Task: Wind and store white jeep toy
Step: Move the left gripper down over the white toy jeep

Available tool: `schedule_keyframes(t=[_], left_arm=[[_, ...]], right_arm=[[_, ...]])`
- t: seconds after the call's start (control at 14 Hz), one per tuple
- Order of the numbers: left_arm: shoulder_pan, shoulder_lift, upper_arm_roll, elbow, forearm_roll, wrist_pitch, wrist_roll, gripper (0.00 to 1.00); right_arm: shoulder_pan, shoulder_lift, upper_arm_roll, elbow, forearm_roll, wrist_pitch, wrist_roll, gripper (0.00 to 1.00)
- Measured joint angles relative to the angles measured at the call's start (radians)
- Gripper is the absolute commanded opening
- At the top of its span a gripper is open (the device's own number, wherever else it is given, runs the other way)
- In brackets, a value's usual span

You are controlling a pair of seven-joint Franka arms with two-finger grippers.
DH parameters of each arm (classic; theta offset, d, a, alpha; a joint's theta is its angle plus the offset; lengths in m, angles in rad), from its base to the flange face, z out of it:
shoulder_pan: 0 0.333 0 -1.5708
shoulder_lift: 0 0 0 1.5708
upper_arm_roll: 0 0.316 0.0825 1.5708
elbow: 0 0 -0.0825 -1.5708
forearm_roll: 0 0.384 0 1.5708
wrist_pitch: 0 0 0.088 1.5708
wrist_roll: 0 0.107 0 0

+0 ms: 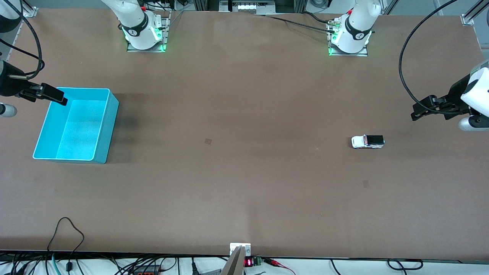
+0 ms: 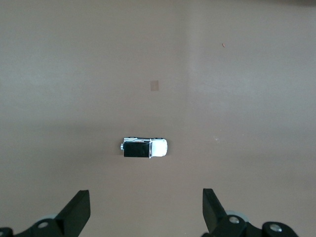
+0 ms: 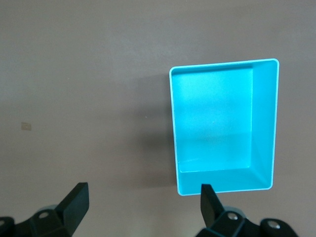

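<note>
Left tool [image 1: 416,114] hangs in the air at the left arm's end of the desk [image 1: 244,183], jaws spread wide, holding nothing. White jeep toy [image 1: 367,141] sits on its wheels on the desk, close to that tool, well apart from the teal bin [image 1: 110,126]. Right tool [image 1: 61,99] hovers over the bin's rim, jaws wide, nothing held.

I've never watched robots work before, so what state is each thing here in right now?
white jeep toy: on its wheels on the table, untouched.
teal bin: upright, nothing inside.
left gripper: fingers open, holding nothing, in the air near the jeep.
right gripper: fingers open, holding nothing, over the bin.
</note>
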Motion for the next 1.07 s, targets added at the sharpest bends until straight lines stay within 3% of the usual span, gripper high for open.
schedule_keyframes(t=[0.64, 1.07], left_arm=[[-0.002, -0.014, 0.0, -0.052, 0.0, -0.013, 0.0, 1.0], [-0.002, 0.076, 0.0, -0.151, 0.0, 0.005, 0.0, 1.0]], right_arm=[[0.0, 0.0, 0.0, 0.0, 0.0, 0.0, 0.0, 1.0], [0.0, 0.0, 0.0, 0.0, 0.0, 0.0, 0.0, 1.0]])
